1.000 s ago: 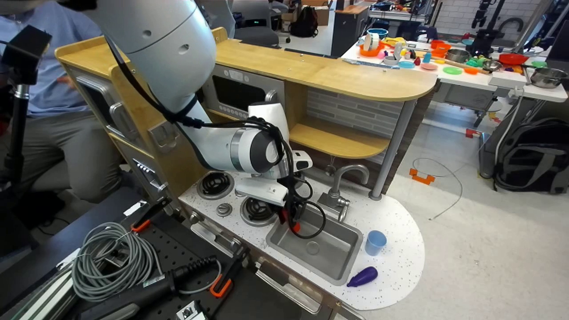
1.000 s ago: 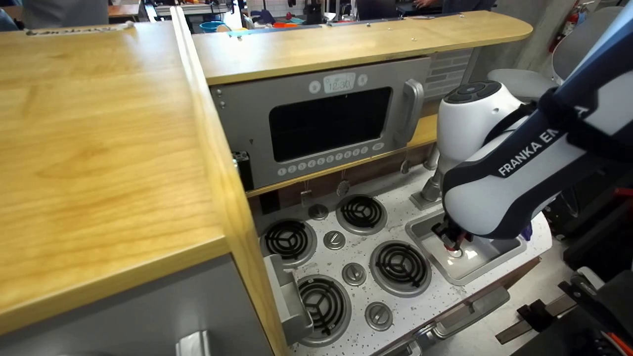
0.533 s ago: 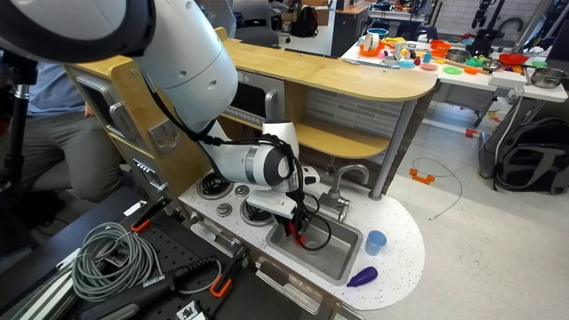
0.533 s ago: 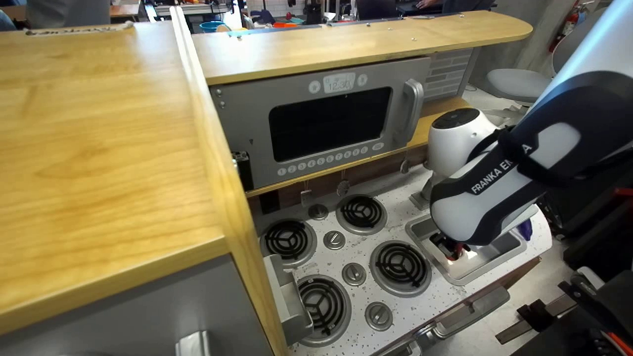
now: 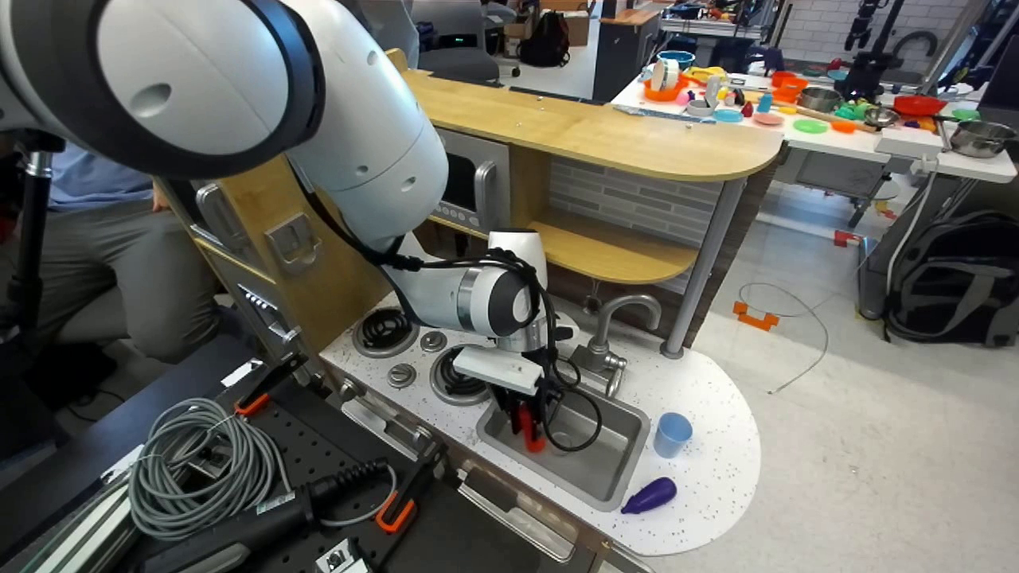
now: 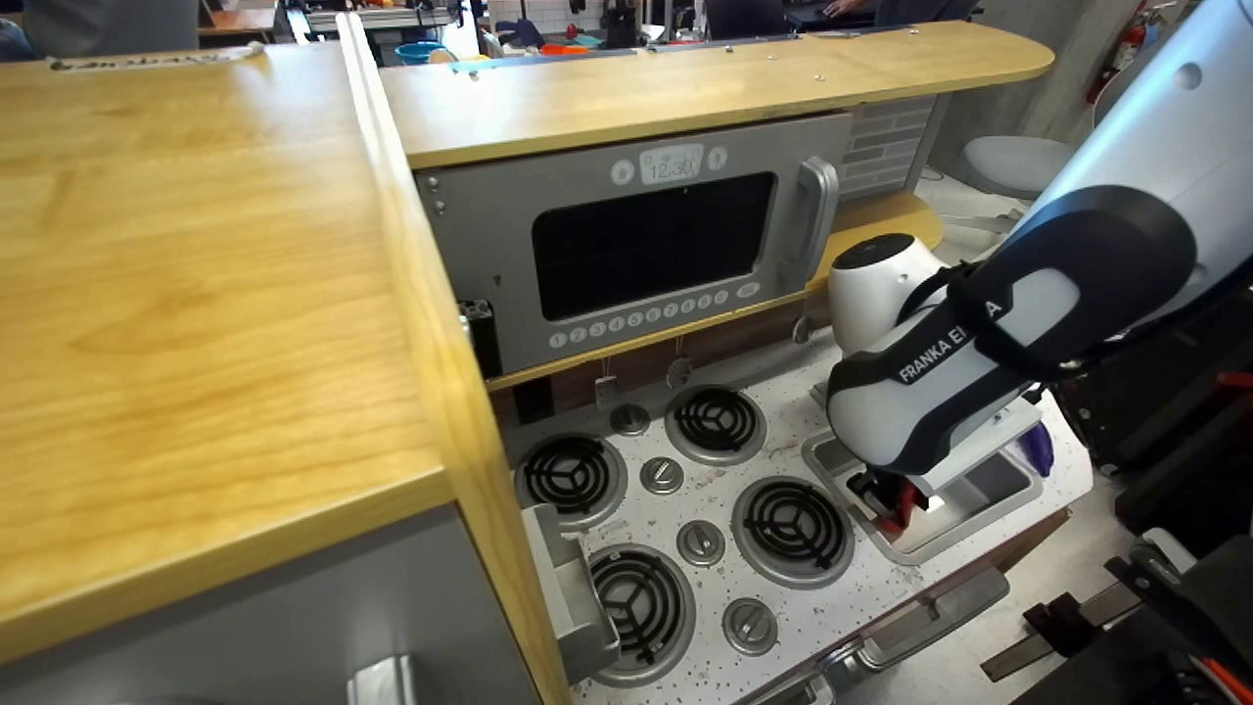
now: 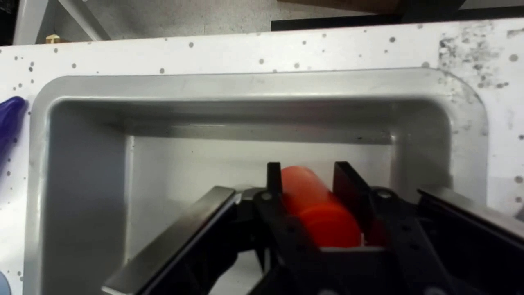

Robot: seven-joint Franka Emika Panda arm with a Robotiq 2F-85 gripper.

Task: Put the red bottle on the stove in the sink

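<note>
Countertop (image 5: 720,450) surrounds a sink (image 7: 229,88), pincer (image 7: 308,169) clasping red bottle (image 7: 318,207) inside.

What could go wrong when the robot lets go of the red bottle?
The red bottle might tip or roll, because it looks tilted in the gripper. It could drop with a bump, as I can't tell whether it touches the floor of the sink. The gripper is near the sink's edge beside a burner, so it might knock that edge.

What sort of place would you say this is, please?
Most likely a robotics lab: a Franka-marked robot arm reaches over the small sink of a toy-like kitchen unit, and a white table in the background holds colourful plates.
</note>
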